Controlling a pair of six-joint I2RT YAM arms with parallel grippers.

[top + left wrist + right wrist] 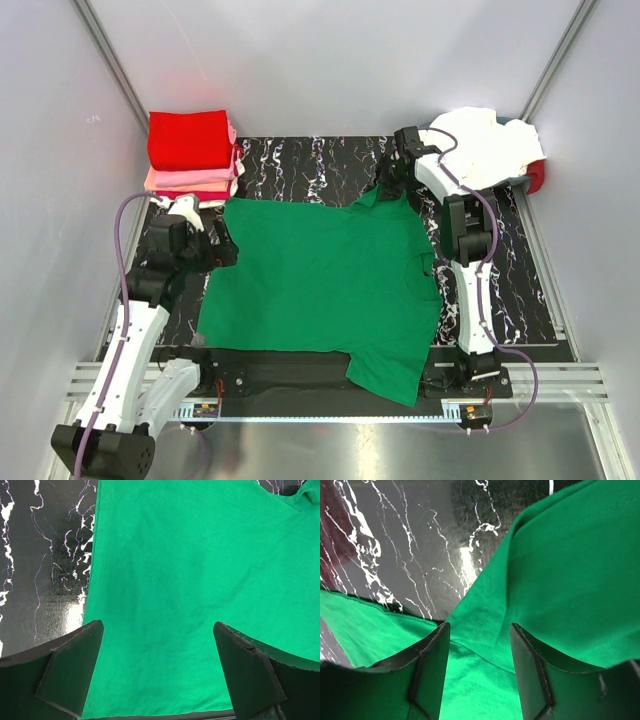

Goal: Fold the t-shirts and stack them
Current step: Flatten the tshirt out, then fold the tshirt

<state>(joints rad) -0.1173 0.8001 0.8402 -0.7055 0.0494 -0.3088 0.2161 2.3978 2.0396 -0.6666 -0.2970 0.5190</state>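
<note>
A bright green t-shirt (320,280) lies spread flat on the black white-veined mat (300,160), and its lower right part hangs over the mat's near edge. My left gripper (212,250) hovers over the shirt's left edge, wide open with nothing held; in the left wrist view the left gripper (157,672) has flat green cloth (200,580) under it. My right gripper (392,182) is at the shirt's far right corner. In the right wrist view the right gripper (480,665) stands open astride a raised stitched fold of the green shirt (570,580).
A folded stack of red (188,138) and pink (190,180) shirts sits at the mat's far left corner. A loose white shirt pile (485,145) with a bit of red cloth (537,175) lies at the far right. Grey walls close in both sides.
</note>
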